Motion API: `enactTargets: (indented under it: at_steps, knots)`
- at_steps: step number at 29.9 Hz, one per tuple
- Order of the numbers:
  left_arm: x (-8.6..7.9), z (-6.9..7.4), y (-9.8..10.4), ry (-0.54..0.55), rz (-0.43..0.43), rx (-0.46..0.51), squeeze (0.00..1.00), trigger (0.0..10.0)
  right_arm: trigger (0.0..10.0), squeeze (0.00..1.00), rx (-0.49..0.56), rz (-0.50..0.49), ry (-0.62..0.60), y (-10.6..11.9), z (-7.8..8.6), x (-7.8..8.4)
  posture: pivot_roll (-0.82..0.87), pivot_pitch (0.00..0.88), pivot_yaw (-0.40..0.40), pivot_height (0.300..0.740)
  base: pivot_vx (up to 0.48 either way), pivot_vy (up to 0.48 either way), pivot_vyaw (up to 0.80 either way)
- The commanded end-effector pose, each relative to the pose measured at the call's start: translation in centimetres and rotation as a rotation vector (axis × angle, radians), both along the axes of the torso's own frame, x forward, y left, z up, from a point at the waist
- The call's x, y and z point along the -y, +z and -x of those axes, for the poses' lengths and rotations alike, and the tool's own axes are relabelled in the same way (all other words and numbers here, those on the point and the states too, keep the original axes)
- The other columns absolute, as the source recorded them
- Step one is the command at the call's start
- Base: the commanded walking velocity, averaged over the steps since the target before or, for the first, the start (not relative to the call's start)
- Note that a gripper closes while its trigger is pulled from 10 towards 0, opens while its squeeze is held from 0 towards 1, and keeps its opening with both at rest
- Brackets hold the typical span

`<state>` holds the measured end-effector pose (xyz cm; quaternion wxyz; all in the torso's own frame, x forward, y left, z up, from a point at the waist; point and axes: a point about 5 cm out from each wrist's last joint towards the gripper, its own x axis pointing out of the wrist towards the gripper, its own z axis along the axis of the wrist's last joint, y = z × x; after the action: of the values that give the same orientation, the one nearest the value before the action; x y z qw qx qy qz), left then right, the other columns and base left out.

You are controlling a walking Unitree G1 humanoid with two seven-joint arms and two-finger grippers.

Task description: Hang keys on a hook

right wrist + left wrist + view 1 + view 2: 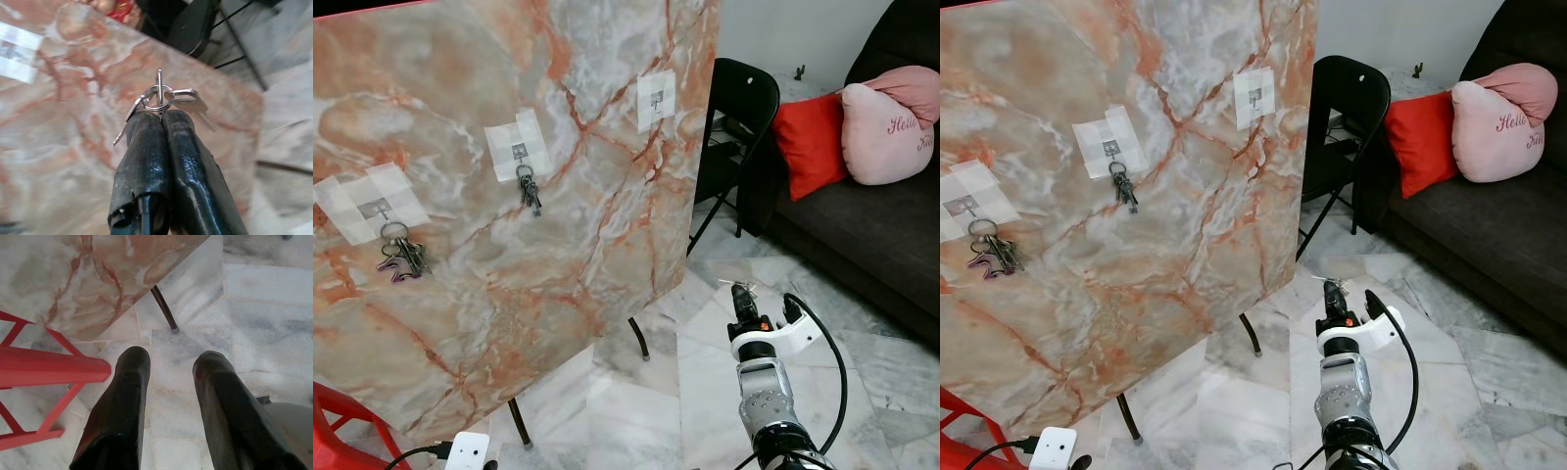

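Note:
A marble-patterned board (509, 196) leans upright before me with three taped hooks. Key bunches hang on the left hook (382, 209) and the middle hook (520, 153). The right hook (656, 97) is bare. My right gripper (741, 292) is held low, to the right of the board's lower corner, shut on one key of a set, whose ring sticks up above the fingertips. My left gripper (168, 364) is open, pointing down at the marble floor with nothing between its fingers.
A black folding chair (739, 108) stands behind the board's right edge. A dark sofa (871, 225) with red and pink cushions is at the right. A red frame (337, 421) sits at the lower left. The board's thin black legs (638, 338) rest on the floor.

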<state>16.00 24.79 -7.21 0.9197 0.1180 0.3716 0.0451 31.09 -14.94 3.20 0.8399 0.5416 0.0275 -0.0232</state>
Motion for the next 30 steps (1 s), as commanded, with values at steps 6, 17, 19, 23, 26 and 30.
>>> enactTargets:
  at_steps: [6,17,19,23,26,30]
  knots:
    - [-0.3,0.4,-0.2,-0.003,-0.02,-0.023,0.0,10.0,10.0,0.0,0.081,-0.073,0.04,1.0,-0.4,-0.3,0.07,0.0,-0.018,0.74,0.0,0.0,0.0]
    - [-0.6,0.6,-0.2,0.001,-0.025,-0.028,0.0,10.0,10.0,0.0,0.132,-0.154,0.08,1.2,-0.3,-0.5,0.07,0.0,-0.017,0.74,0.0,0.0,0.0]
    - [-0.6,0.6,-0.2,0.001,-0.026,-0.028,0.0,10.0,10.0,0.0,0.13,-0.156,0.08,1.2,-0.2,-0.5,0.08,0.0,-0.017,0.74,0.0,0.0,0.0]
    - [-0.5,0.7,-0.2,0.0,-0.025,-0.029,0.0,10.0,10.0,0.0,0.113,-0.135,0.072,0.9,-0.1,-0.3,0.07,0.0,-0.016,0.74,0.0,0.0,0.0]
    - [-0.4,0.7,-0.2,-0.001,-0.025,-0.031,0.0,10.0,10.0,0.0,0.074,-0.051,0.06,0.6,0.0,-0.1,0.07,0.0,-0.016,0.74,0.0,0.0,0.0]
    - [-0.4,0.7,-0.3,-0.001,-0.025,-0.032,0.0,10.0,10.0,0.0,-0.009,0.089,0.018,0.0,0.1,0.5,0.08,0.0,-0.017,0.74,0.0,0.0,0.0]
